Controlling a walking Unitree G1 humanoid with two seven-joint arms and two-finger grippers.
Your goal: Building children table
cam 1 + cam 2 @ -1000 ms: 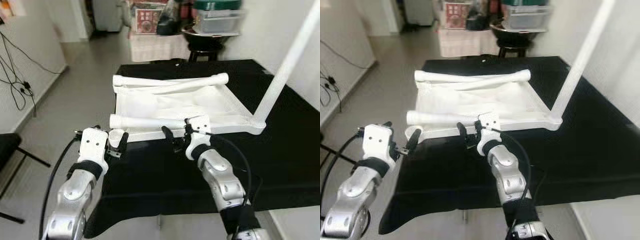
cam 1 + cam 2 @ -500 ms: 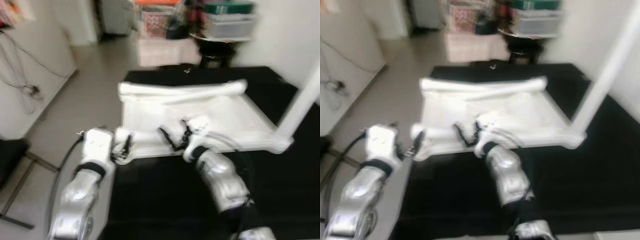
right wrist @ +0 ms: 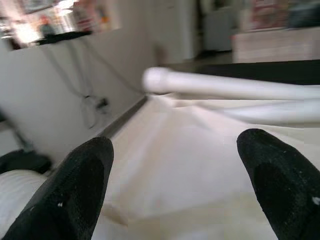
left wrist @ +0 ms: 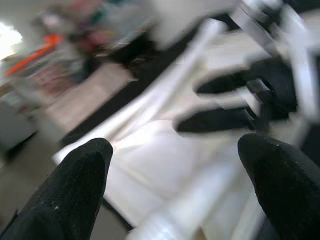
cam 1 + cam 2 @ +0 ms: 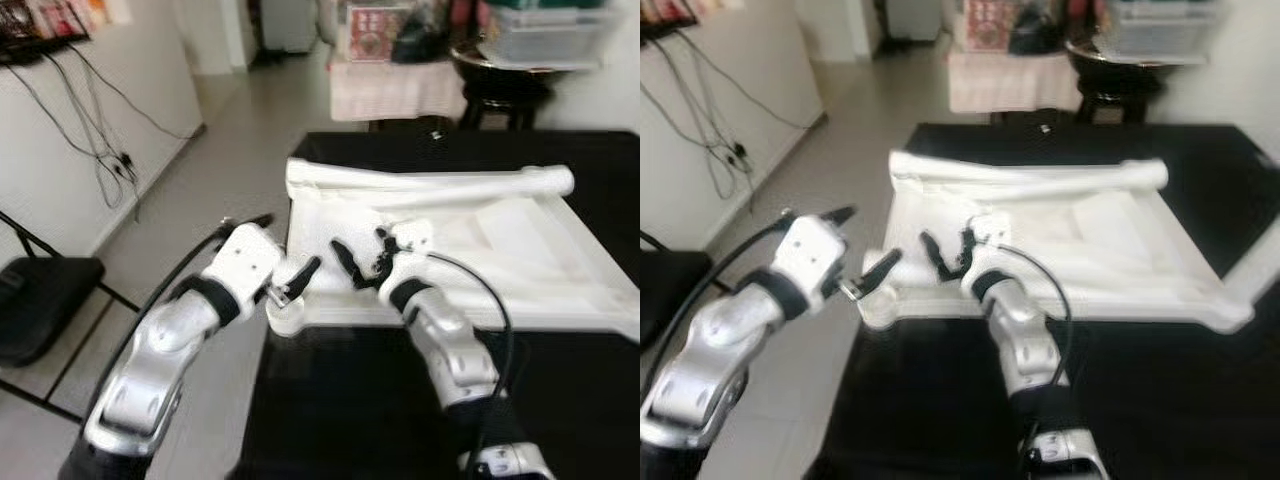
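The white children's table [image 5: 520,270] lies upside down on a black mat [image 5: 350,400]. A loose white leg [image 5: 430,185] rests along its far edge. My left gripper [image 5: 295,282] is open and hovers just off the table's near-left corner [image 5: 285,318]. Its wrist view is blurred, with the white frame between the fingers [image 4: 65,190]. My right gripper [image 5: 362,262] is open over the near edge, a short way right of the left one. The white underside [image 3: 170,160] and the far leg [image 3: 225,85] lie ahead of it. Neither gripper holds anything.
A black chair [image 5: 40,300] stands on the grey floor at the left. Cables [image 5: 110,150] hang on the white wall behind it. A stool and stacked boxes [image 5: 510,50] crowd the far end of the mat. The mat's left edge drops to bare floor.
The camera has swung left and closer, so the upright leg at the right left the picture. My left gripper has come in nearer the table's near-left corner.
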